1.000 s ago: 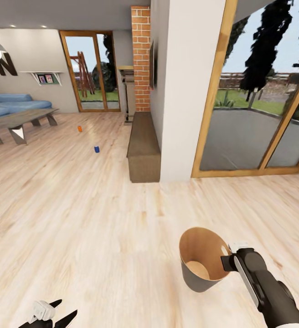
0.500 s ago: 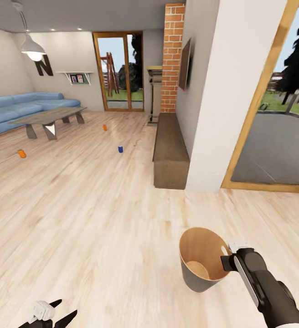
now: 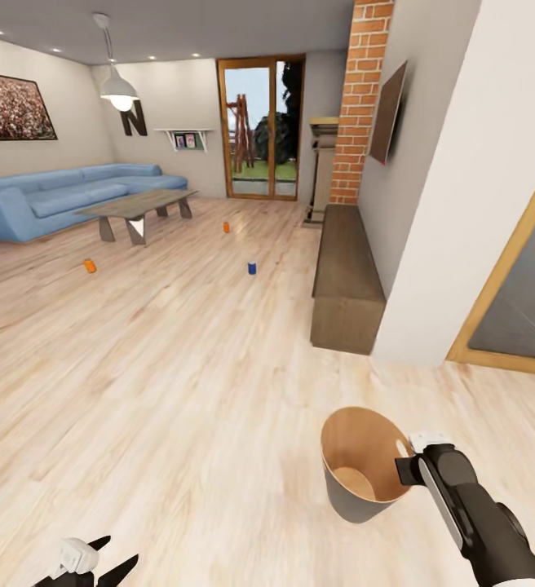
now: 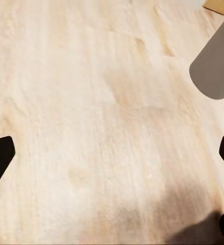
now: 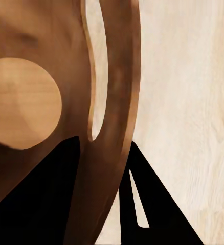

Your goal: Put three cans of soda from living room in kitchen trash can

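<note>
Though cut off at the picture's lower edge, the left gripper (image 3: 96, 562) shows its fingers spread, empty, over bare floor (image 3: 178, 391). The right gripper (image 3: 404, 465) clamps the bin's (image 3: 357, 469) rim, one finger inside. Far off, three small cans stand apart on the floor: orange (image 3: 90, 265), orange (image 3: 226, 227), blue (image 3: 252, 267), between the sofa (image 3: 47, 200) and a low bench (image 3: 345, 277).

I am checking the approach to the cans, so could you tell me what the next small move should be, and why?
Probably keep turning left toward the cans: all three cans stand far off on the floor, the right gripper grips the bin's rim, and the left gripper is open.
</note>
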### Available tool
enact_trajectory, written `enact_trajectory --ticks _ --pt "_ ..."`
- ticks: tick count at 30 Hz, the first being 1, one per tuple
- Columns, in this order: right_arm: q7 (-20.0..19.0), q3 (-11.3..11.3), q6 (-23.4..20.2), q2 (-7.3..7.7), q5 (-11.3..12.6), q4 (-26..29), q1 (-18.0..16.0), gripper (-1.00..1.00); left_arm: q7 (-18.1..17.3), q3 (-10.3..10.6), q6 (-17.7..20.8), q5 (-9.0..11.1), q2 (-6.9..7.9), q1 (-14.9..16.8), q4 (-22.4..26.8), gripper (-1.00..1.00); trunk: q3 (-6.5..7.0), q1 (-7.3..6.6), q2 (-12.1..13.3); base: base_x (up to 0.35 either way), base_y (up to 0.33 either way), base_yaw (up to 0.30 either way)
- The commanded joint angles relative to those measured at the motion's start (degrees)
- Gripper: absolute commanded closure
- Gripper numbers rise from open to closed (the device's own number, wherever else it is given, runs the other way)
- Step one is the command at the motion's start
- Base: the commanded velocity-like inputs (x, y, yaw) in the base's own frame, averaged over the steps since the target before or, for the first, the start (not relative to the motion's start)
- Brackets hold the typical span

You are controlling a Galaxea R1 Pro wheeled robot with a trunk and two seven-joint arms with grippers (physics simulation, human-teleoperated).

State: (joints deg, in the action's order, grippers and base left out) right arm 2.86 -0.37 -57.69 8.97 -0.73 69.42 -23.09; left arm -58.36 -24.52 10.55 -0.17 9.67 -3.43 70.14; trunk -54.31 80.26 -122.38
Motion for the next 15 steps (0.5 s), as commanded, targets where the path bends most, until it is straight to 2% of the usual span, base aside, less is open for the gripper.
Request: enact_trajectory --ticks 1,15 --pt "-0.1 0.0 0.0 0.0 0.6 0.0 0.0 1.0 0.0 0.0 0.0 0.0 0.0 0.0 0.0 -1.0 0.01 0.0 0.0 0.331 0.046 0.293" --pt "-0.1 0.0 0.0 0.02 0.6 0.0 0.0 1.0 0.0 0.0 0.0 0.0 0.0 0.0 0.0 -1.0 0.01 0.0 0.0 0.343 0.074 0.293"
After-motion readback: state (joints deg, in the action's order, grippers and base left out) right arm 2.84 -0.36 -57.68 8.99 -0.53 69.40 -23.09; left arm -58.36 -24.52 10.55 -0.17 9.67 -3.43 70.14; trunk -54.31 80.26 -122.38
